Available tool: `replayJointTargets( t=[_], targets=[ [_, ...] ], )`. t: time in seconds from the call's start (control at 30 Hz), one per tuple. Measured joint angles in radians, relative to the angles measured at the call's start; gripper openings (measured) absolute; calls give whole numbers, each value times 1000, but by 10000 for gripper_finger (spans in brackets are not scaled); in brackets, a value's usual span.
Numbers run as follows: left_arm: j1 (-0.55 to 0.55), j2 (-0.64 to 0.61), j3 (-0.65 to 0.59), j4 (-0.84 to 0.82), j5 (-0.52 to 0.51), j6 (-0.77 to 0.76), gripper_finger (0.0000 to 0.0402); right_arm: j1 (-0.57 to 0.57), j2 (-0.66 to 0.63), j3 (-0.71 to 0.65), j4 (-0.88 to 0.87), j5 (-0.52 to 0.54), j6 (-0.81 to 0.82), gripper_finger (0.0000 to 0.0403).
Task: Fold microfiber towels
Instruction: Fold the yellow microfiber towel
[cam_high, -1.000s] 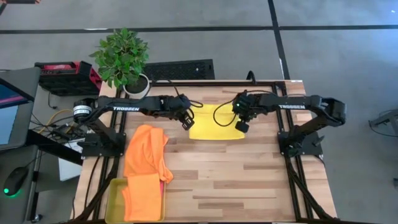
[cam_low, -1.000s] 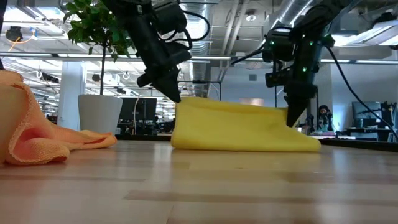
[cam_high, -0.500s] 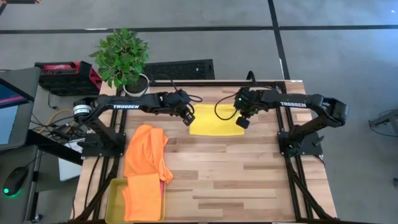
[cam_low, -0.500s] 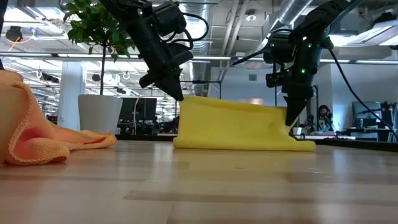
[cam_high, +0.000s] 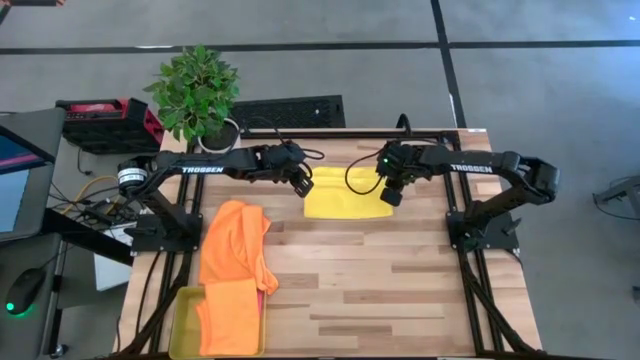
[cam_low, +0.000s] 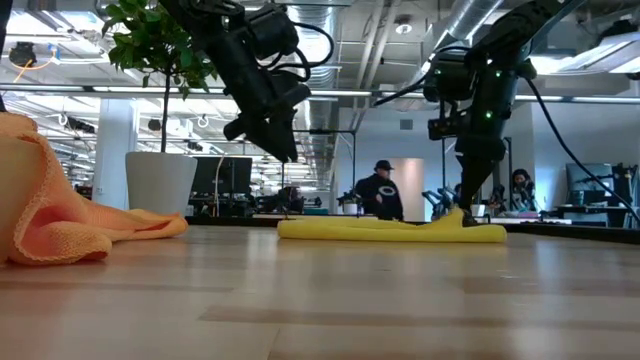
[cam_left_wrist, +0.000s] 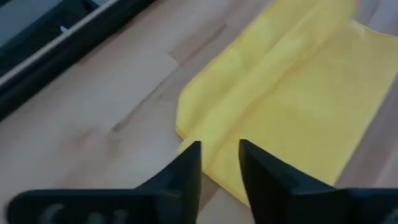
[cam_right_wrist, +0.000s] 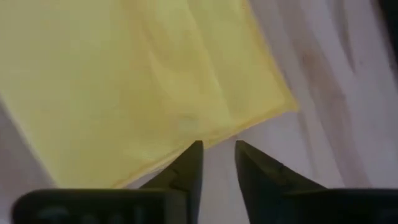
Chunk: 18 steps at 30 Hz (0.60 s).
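The yellow towel (cam_high: 346, 204) lies flat on the table's far middle, folded over on itself (cam_low: 380, 231). My left gripper (cam_high: 304, 186) hangs open above its left end, with the towel's corner (cam_left_wrist: 186, 124) showing past the fingers. My right gripper (cam_high: 391, 196) hangs open just over its right end (cam_low: 468, 203), with the towel's edge (cam_right_wrist: 261, 121) beyond the fingertips. Neither has anything between its fingers. An orange towel (cam_high: 235, 245) lies bunched at the left. Another orange one (cam_high: 228, 318) rests in the tray, and a pink edge (cam_high: 263, 292) peeks out beside it.
A yellow-green tray (cam_high: 183, 318) stands at the near left corner. A potted plant (cam_high: 198, 95) stands off the far left corner. The bunched orange towel (cam_low: 60, 225) rises close to the low camera. A person (cam_low: 380, 195) stands in the room behind.
Both grippers have opened and let go of the yellow towel's raised upper edge. That edge has dropped, and the towel now lies flat in a low folded strip instead of standing up between the two grippers. My left gripper has shifted a little toward the far edge.
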Motion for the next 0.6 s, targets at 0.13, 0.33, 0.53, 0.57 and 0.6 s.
replayJointTargets(
  t=[0.13,0.33,0.53,0.57,0.6],
  targets=[
    [0,0,0,2,-20,40,136,-1,0,14,-29,5,2,154],
    [-34,0,2,-77,227,209,153,23,-47,72,-144,-317,-92,184],
    [-148,-1,-35,-87,245,453,153,118,-73,33,-133,-402,-223,188],
    [-167,-1,-53,-55,219,473,153,128,-70,24,-118,-389,-223,187],
    [-185,-1,-72,-14,194,489,153,136,-65,12,-100,-381,-217,185]
  ],
)
